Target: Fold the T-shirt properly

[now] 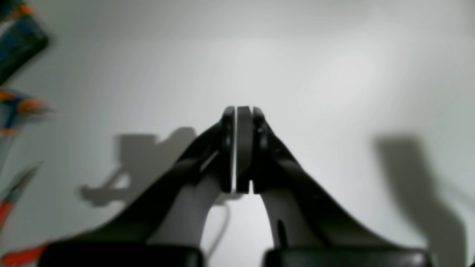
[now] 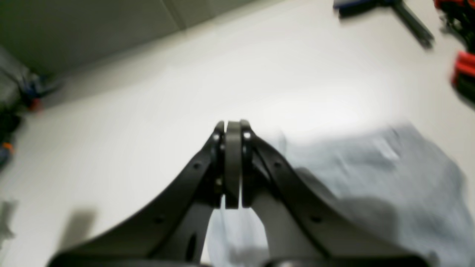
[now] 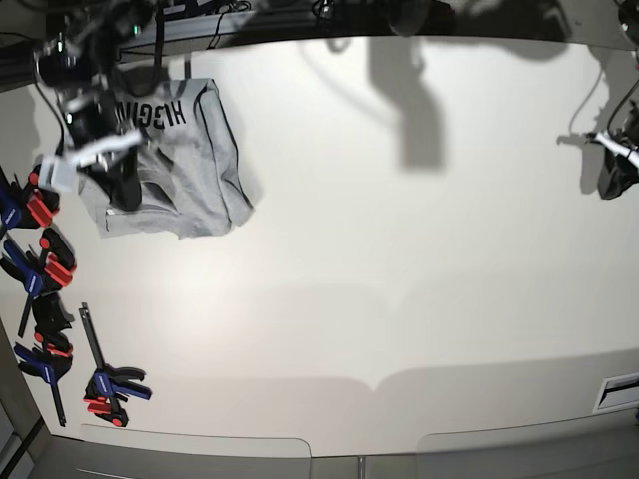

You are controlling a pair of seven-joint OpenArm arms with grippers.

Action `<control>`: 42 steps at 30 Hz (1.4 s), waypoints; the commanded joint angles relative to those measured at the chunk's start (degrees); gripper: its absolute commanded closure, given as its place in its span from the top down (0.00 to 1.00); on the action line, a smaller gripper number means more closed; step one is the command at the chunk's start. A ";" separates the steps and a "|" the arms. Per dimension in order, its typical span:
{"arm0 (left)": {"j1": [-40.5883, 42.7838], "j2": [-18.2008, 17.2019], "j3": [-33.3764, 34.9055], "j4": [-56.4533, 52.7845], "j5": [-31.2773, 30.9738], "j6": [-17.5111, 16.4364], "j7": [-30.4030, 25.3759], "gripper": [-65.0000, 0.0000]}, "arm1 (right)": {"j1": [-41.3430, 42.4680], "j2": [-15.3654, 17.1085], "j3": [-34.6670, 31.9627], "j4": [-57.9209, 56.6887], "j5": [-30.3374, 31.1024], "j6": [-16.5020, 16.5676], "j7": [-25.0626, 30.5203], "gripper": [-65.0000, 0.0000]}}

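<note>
Showing black lettering only in base view: folded light heather-grey cotton T-shirt [image 3: 180,165] sits at the white table [image 3: 399,259] corner under right gripper [image 3: 125,195]. Both grippers clenched empty; left gripper [image 1: 237,148] over bare table. Red-blue clamps [image 3: 45,269] line the edge.

Grey T-shirt [image 3: 190,170] w/ black lettering, white table [image 3: 399,279], red/blue clamps [image 3: 45,264].

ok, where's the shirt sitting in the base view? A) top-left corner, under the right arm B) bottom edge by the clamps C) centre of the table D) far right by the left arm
A: the shirt lies folded in the top-left corner of the table, lettering up, with the right gripper over its left part.
</note>
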 commanded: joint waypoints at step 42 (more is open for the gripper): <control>3.65 13.27 42.77 -70.01 31.28 1.95 -42.27 0.00 | 1.09 10.32 -55.21 -97.77 -24.04 -21.97 45.44 0.00</control>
